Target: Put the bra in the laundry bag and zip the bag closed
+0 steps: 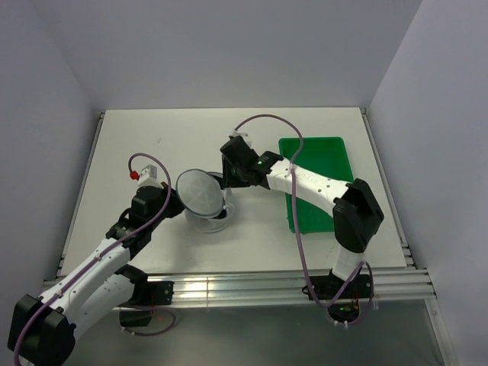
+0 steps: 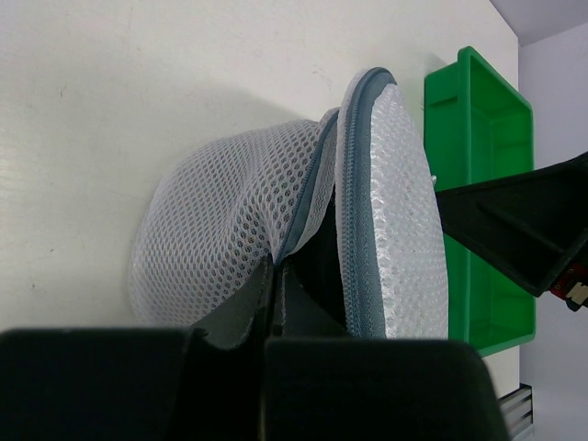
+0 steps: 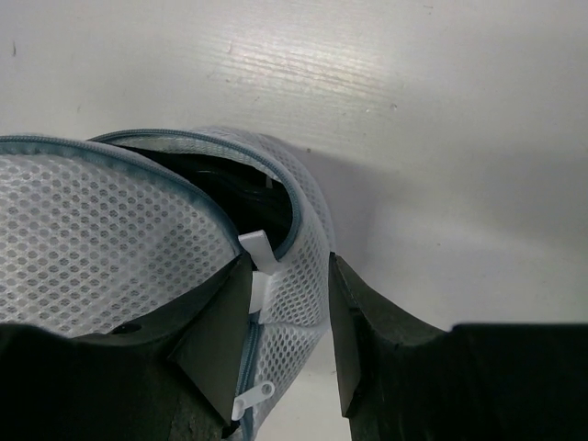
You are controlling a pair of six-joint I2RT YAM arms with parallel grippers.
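Two pincers meet at the bag (image 1: 216, 219), which sits on the surface (image 1: 152, 137) a little left of centre in the top view, with the tray (image 1: 343, 152) to its right. The bra (image 3: 225, 184) is inside. The right wrist view shows it as a dark mass in the gap under the raised lid (image 3: 92, 239), upper middle of that frame, and no strap shows hanging out. The left pincer (image 2: 276, 289) looks closed on the bag's rim at the bottom of its own view, nipping mesh and zipper tape together. The right pincer (image 3: 292, 303) is open, its fingers (image 3: 220, 335) straddling the bag wall without squeezing it, and a white zipper pull (image 3: 258, 250) sits just above the finger at frame left. I judge the bag light, floppy and quick to buckle. The mesh gives under any push, so tugging the zipper would drag the whole bag unless one side is pinned. The best hold looks like the small stiff pull, pinched flat, with the rim tape nearby gripped as an anchor. That pull is thin and smooth, likely to slip from a shallow grip.
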